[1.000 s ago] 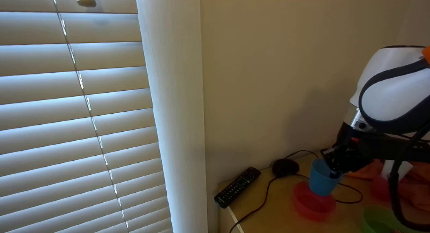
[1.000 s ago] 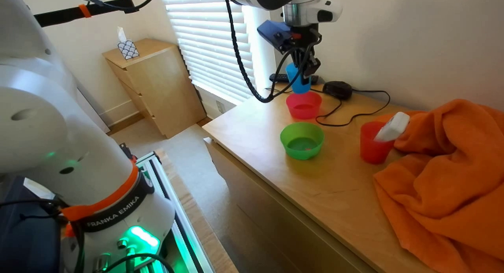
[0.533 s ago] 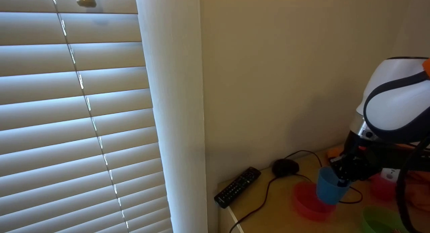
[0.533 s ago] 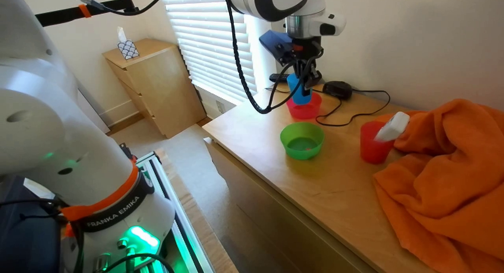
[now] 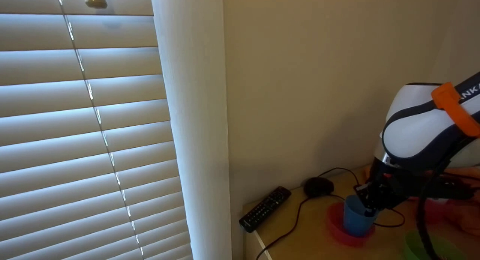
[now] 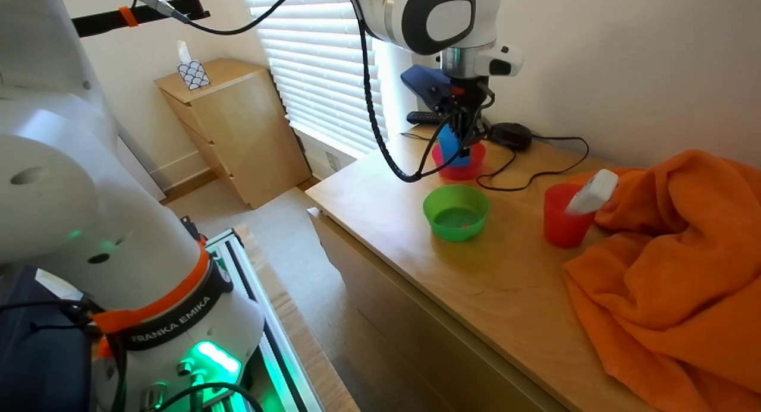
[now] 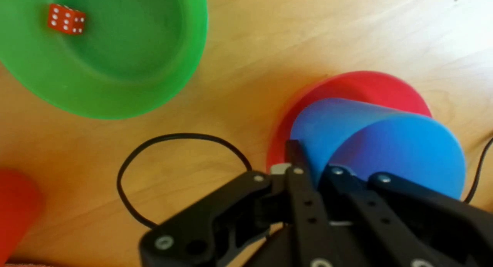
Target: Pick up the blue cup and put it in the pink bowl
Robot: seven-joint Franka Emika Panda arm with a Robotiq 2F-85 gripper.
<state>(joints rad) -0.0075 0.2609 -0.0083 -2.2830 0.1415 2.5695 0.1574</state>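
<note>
A: We log the gripper pinched on one wall of the blue cup, which is tilted, over or inside the pink bowl. Handling?

B: Probably light, slightly flexible plastic; we'd hold the rim wall gently.

A: Unclear?

B: Cup's base: hidden in the wrist view; we cannot tell whether it touches the bowl's floor.

FRANKA EMIKA stands out in white along the black base band, and in an exterior view the dark arm strip gives a clipped "NKA"!
</note>
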